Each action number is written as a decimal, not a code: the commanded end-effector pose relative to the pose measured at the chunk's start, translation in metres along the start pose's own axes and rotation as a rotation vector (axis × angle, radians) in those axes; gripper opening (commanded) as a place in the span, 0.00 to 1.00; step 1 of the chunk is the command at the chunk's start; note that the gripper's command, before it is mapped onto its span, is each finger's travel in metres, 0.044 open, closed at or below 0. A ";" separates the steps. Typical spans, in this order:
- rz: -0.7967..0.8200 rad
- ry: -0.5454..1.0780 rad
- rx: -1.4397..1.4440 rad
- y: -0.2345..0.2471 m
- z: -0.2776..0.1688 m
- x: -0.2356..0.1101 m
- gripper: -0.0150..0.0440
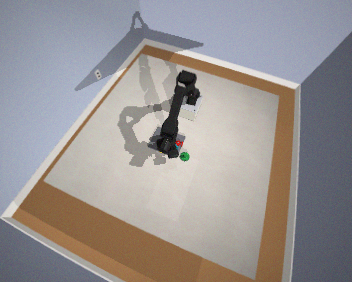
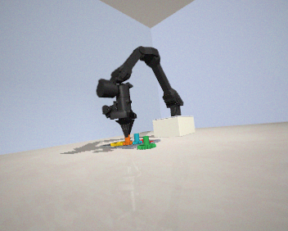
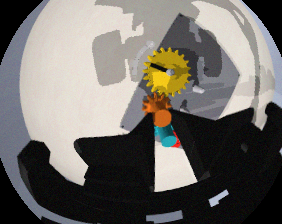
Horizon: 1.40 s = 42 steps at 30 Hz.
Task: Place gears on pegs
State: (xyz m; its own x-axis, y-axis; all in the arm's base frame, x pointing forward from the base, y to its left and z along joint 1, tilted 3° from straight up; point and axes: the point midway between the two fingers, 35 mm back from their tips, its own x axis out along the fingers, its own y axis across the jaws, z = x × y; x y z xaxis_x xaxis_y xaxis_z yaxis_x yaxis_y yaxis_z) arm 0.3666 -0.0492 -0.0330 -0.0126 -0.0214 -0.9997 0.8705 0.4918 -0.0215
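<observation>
The grey board [image 3: 222,80] lies under my gripper [image 2: 128,135] [image 3: 160,113]. The fingers are shut on the upright handle of the orange gear [image 2: 128,140] [image 3: 155,104]. That gear is low over the board, its teeth close beside the yellow gear [image 2: 117,144] [image 3: 177,64] with the black stripe; whether it sits flat I cannot tell. The cyan gear [image 2: 137,138] [image 3: 167,139] stands behind the fingers beside the red gear [image 1: 179,143] [image 3: 177,139], both partly hidden. The green gear [image 1: 184,156] [image 2: 146,144] stands on the table off the board. One empty peg [image 3: 198,90] shows.
Another short peg [image 3: 184,108] stands near the right finger, partly in shadow. The white arrow [image 3: 136,62] curves beside the yellow gear. The arm's white base box [image 1: 189,110] [image 2: 179,126] stands behind the board. Arm shadows fall across the board and table.
</observation>
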 end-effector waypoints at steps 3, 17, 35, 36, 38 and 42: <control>-0.001 -0.002 -0.090 0.000 0.000 -0.003 0.49; -0.002 0.002 -0.109 -0.002 -0.002 -0.086 0.67; -0.003 0.002 -0.109 -0.003 -0.002 -0.090 1.00; -0.003 0.002 -0.109 -0.003 -0.002 -0.090 1.00; -0.003 0.002 -0.109 -0.003 -0.002 -0.090 1.00; -0.003 0.002 -0.109 -0.003 -0.002 -0.090 1.00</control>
State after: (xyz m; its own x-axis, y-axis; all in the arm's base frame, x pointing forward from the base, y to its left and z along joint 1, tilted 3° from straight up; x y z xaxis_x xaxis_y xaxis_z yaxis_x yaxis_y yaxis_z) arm 0.3645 -0.0471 0.0567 -0.0146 -0.0214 -0.9997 0.8095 0.5866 -0.0244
